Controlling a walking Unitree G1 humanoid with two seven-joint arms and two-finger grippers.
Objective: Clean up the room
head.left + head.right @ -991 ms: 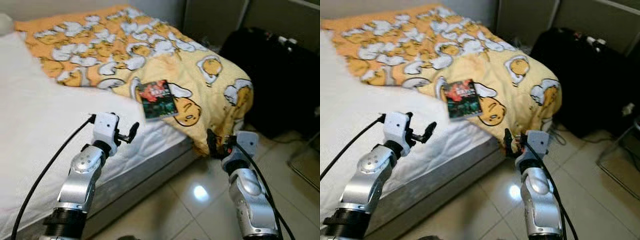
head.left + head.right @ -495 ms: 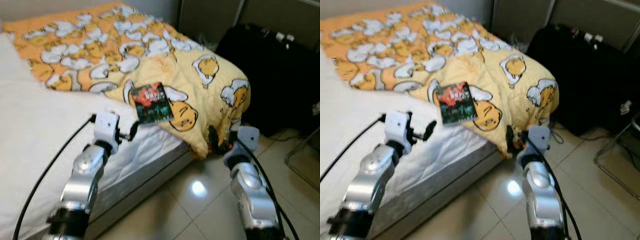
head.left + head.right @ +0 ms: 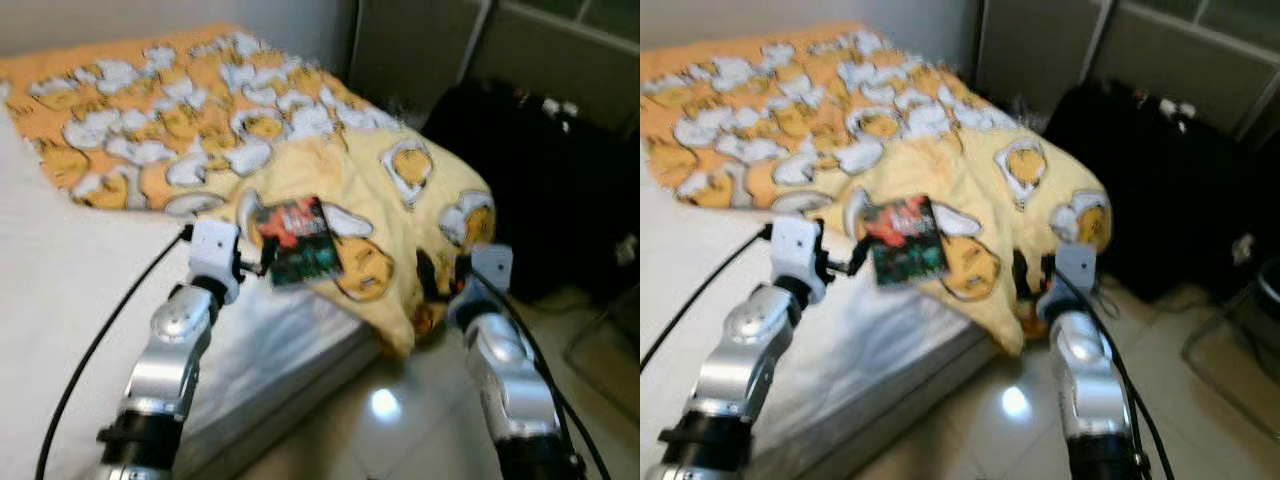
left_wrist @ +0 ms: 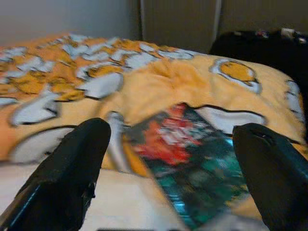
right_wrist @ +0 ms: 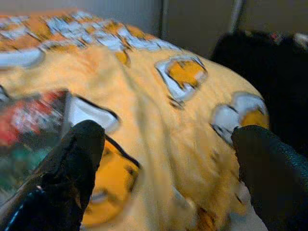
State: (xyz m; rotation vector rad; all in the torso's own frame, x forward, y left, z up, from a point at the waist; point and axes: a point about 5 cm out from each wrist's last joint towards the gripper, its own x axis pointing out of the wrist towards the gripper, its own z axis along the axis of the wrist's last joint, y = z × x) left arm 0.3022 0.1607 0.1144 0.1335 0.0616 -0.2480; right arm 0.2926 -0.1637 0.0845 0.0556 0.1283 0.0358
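A book with a red and green cover lies on the yellow egg-print blanket near the bed's edge. My left gripper is held open right beside the book's near left edge, nothing between its fingers; in the left wrist view the book lies just ahead between the two black fingers. My right gripper is open too, up against the blanket's hanging corner. The right wrist view looks across the blanket, with the book off to one side.
The white mattress spreads out to the left. A black bag or suitcase stands on the tiled floor to the right of the bed. A metal frame shows at the far right.
The camera has moved closer to the bed. My left gripper has advanced until its tips are at the book's edge; the right gripper has come up to the blanket corner.
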